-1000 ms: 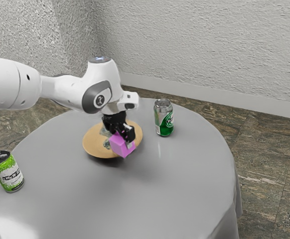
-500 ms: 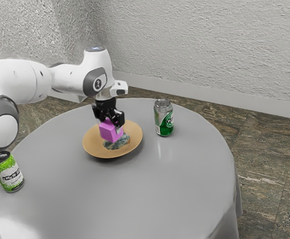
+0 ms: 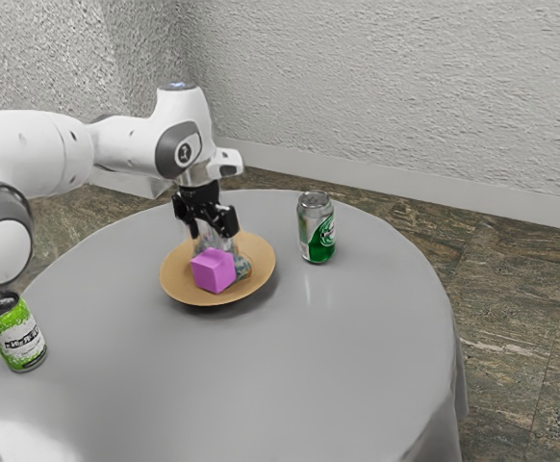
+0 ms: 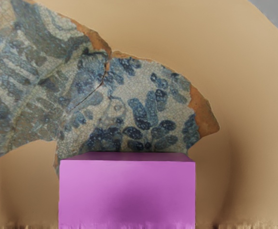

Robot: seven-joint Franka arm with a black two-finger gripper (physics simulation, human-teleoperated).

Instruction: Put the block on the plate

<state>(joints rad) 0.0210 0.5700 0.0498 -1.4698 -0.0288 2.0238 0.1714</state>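
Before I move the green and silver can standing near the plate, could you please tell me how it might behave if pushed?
The can stands upright and is taller than wide, so a push near its top could tip it. Its round side would probably let it roll once down. The shiny surface looks smooth and may slip in the jaws.

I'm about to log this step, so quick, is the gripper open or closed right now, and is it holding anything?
Gripper: open, holding nothing, just above the pink block on the plate.
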